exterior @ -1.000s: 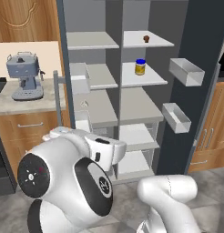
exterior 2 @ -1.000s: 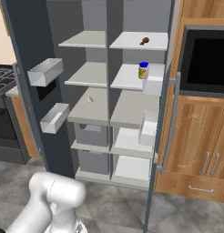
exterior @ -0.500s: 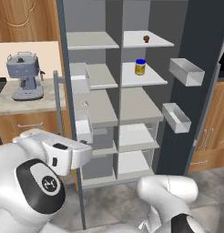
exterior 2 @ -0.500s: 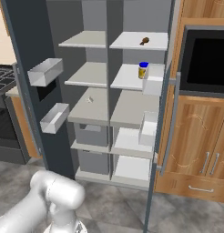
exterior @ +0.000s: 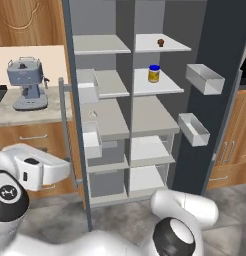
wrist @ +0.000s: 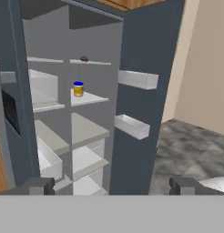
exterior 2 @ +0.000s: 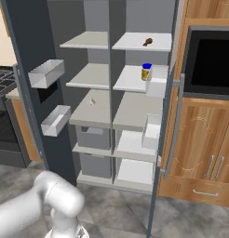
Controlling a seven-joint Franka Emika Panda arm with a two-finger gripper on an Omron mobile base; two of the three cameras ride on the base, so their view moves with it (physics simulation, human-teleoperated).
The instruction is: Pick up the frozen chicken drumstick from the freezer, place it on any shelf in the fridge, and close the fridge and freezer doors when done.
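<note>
— What surrounds the tall unit?
— Wooden cabinets (exterior 2: 200,139) on one side with a black oven (exterior 2: 212,62) set in them; on the other, a wooden drawer cabinet (exterior: 30,142) under a pale counter (exterior: 17,112) carrying a grey coffee machine (exterior: 27,82).
— And the floor?
— Mottled grey stone floor (wrist: 196,145), meeting a plain beige wall (wrist: 207,63). A dark stove (exterior 2: 7,118) stands at the far side.

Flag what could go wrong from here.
1. The arm's bulky links sit close to the open freezer door; a swing could knock it.
2. The drumstick lies loose on the top fridge shelf; a hard slam might roll it.
3. The gripper is open, away from both doors.
</note>
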